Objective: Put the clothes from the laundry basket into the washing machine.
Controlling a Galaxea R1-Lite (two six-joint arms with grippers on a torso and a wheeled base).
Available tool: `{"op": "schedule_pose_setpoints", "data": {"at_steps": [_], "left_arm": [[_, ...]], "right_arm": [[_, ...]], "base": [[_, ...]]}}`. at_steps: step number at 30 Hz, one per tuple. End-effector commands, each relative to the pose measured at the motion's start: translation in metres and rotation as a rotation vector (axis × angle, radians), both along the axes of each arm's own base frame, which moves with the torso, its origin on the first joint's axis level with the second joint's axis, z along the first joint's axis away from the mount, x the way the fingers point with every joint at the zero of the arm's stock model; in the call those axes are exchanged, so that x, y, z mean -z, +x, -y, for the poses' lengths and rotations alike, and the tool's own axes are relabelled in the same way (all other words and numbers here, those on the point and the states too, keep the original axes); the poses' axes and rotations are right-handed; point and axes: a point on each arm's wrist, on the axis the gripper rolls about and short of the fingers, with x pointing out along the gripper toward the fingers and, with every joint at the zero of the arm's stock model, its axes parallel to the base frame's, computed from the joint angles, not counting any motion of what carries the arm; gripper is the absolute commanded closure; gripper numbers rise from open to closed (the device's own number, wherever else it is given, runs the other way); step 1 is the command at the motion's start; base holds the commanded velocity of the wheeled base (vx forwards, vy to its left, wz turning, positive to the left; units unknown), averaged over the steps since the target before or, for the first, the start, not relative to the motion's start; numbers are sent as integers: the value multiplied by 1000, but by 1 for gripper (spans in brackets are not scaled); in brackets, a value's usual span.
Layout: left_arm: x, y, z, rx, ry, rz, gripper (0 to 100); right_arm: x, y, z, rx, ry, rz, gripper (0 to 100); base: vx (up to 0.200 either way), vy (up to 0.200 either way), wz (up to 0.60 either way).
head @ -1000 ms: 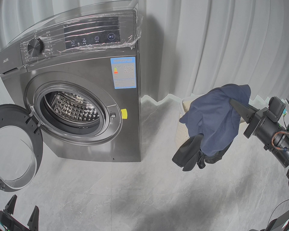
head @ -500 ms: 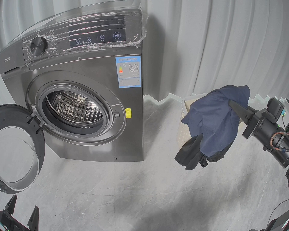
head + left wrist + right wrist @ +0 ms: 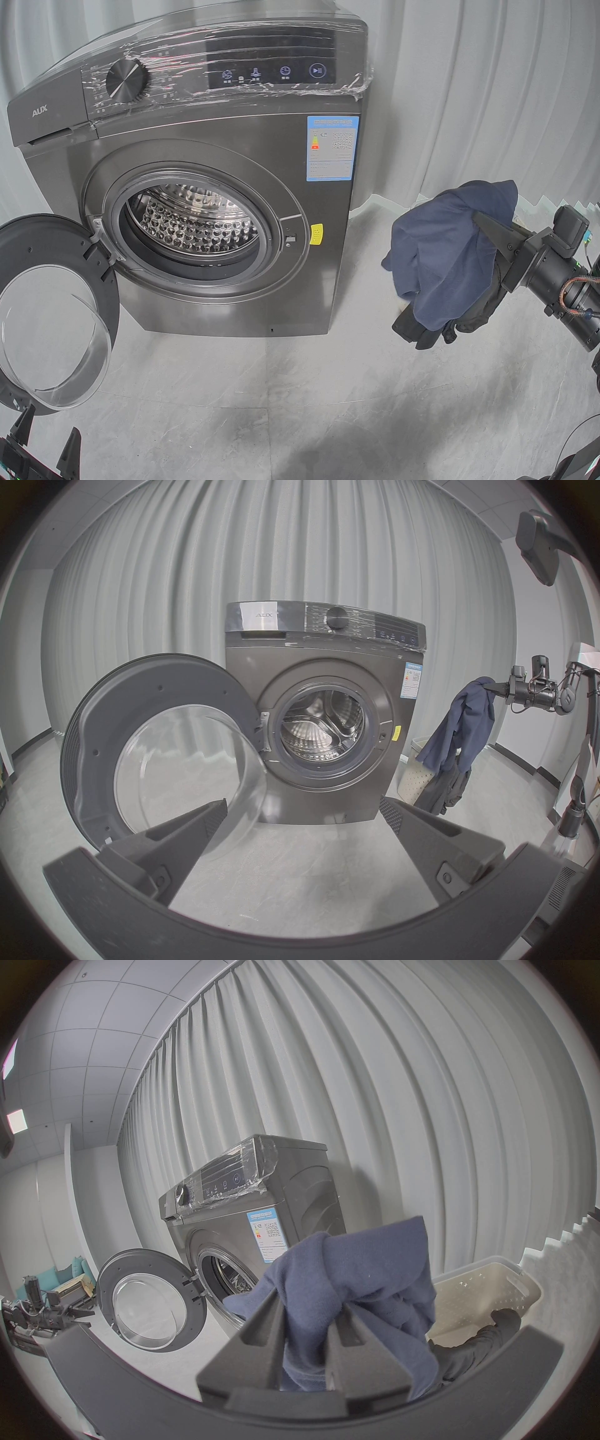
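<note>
light: bright, ceiling panels (image 3: 15,1121) | glare: plastic wrap (image 3: 187,62) on washing machine (image 3: 206,131) | wrist views: fisheye, dark corners

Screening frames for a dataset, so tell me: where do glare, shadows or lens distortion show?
Head view: the plastic wrap on the washing machine glints, and the machine shades the curtain beside it. Left wrist view: the curtain bows outward, with dark corners. Right wrist view: the same bowing; a ceiling light glares; the right tool and navy garment block the lower middle.

Grey floor (image 3: 350,406): washing machine (image 3: 219,187), basket (image 3: 412,779)
</note>
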Motion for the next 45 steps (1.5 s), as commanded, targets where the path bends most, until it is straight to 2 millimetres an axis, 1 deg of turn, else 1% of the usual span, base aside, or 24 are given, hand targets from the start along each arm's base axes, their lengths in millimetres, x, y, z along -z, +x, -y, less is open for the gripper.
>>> {"op": "schedule_pose_setpoints", "data": {"at_steps": [1,5,14,18,23,36,42,45], "left_arm": [[4,0,0,-1,-1,2,0],[4,0,0,1,-1,2,0],[4,0,0,1,-1,2,0],[4,0,0,1,-1,2,0],[4,0,0,1,-1,2,0],[4,0,0,1,4,2,0],[4,0,0,1,4,3,0],[4,0,0,1,7,3,0]], "right_arm": [[0,0,0,-3,0,3,100],[0,0,0,-3,0,3,100],[1,0,0,-4,0,-2,100],[0,2,0,0,5,-1,100],[4,4,0,4,0,-18,100],[3,1,-2,-8,-4,-12,100],[4,-1,-10,-42,-11,-26,100],[9,-6,-18,-86,-18,-45,100]], "base": [[0,0,0],[0,0,0],[-200,0,0],[0,0,0],[0,0,0],[0,200,0],[0,200,0],[0,133,0]]}}
